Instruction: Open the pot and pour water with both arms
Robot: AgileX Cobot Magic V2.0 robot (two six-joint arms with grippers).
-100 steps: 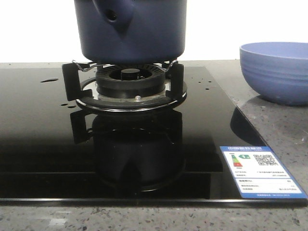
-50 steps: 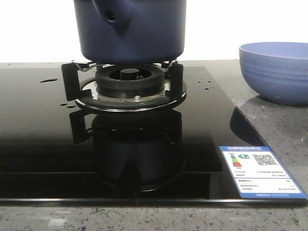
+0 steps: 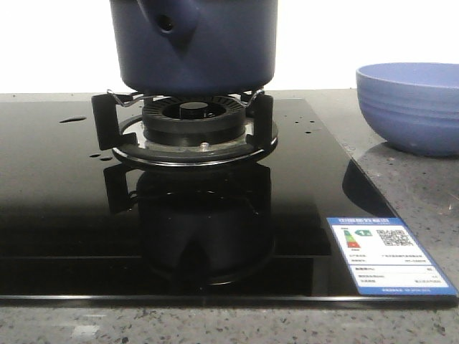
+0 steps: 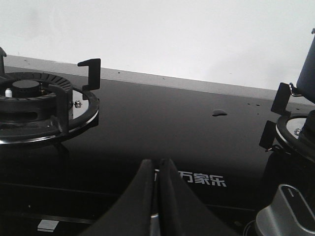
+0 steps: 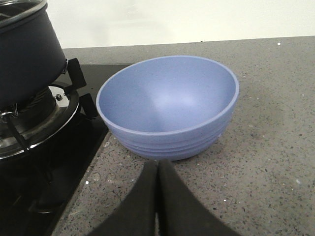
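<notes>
The dark navy pot stands on the burner grate of the black glass hob, its stubby holed projection facing the camera; its top is cut off in the front view. In the right wrist view the pot shows a glass lid rim. A sliver of the pot shows in the left wrist view. My left gripper is shut and empty, low over the hob. My right gripper is shut and empty, just before the periwinkle bowl. Neither gripper shows in the front view.
The periwinkle ribbed bowl stands empty on the grey speckled counter right of the hob. A second burner sits to the left of my left gripper. A metal knob and water drops are on the hob. An energy label lies at the front right.
</notes>
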